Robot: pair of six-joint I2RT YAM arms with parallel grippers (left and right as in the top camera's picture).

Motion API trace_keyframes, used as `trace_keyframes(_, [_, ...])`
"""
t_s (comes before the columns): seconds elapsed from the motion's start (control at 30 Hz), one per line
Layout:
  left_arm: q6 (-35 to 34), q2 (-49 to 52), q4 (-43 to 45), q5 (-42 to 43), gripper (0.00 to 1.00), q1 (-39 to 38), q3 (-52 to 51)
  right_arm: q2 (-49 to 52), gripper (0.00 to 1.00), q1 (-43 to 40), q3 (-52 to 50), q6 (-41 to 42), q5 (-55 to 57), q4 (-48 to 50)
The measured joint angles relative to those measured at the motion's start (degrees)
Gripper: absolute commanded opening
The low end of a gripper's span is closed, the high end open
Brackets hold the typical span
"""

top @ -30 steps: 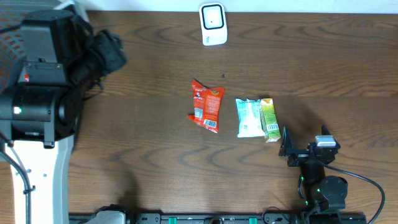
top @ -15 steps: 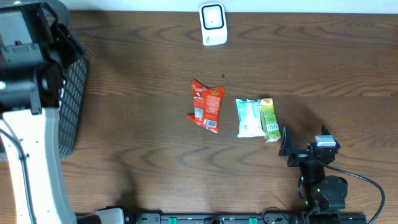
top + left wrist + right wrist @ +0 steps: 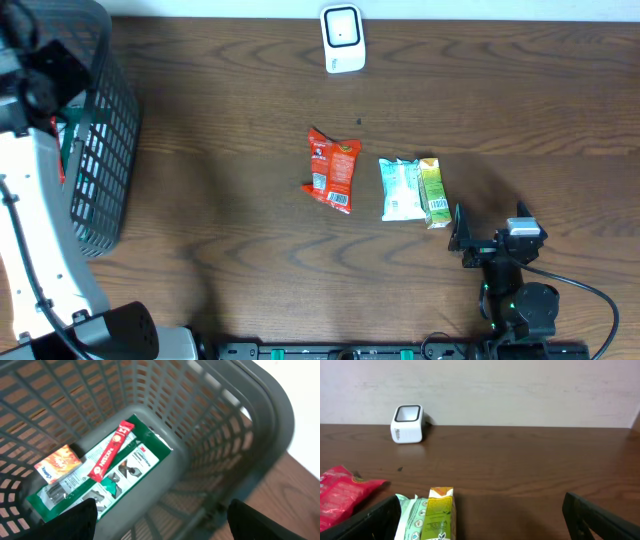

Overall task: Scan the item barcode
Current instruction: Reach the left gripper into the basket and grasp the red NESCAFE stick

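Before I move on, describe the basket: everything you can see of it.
The basket is dark grey plastic with lattice walls and a solid rim. It stands upright at the left end of the wooden table, partly cut off in the overhead view. On its floor lie a flat green pack, a red stick packet slanting across it, and a small orange box beside them. The left gripper hangs open above it, holding nothing.

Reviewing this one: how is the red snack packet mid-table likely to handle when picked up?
The red snack packet looks crinkled and lies flat, so it is probably floppy and light. Its film wrapper may slip between the jaws. Lying flat, it should not roll or tip.
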Motion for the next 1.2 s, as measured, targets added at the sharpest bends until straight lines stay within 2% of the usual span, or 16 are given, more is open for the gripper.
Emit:
trace_keyframes(0.23, [0.0, 0.9, 0.5, 2.4, 0.83, 7.6, 0.0, 0.0, 0.99, 0.0, 0.0, 0.0, 0.0, 0.0])
trace_keyframes(0.27, [0.0, 1.4, 0.4, 2.4, 0.81, 8.3, 0.0, 0.0, 0.99, 0.0, 0.0, 0.0, 0.0, 0.0])
trace_keyframes(0.3, [0.0, 2.3, 0.4, 2.5, 0.72, 9.2, 0.0, 0.0, 0.99, 0.0, 0.0, 0.0, 0.0, 0.0])
trace_keyframes(0.33, [0.0, 3.2, 0.4, 2.5, 0.67, 9.8, 0.0, 0.0, 0.99, 0.0, 0.0, 0.0, 0.0, 0.0])
trace_keyframes(0.7, [4.4, 21.5, 0.2, 3.0, 0.67, 13.1, -0.4, 0.0, 0.99, 0.0, 0.0, 0.0, 0.0, 0.0])
trace_keyframes(1.2, [7.3, 33.8, 4.8, 3.1, 0.67, 15.1, -0.4, 0.0, 0.99, 0.0, 0.0, 0.0, 0.0, 0.0])
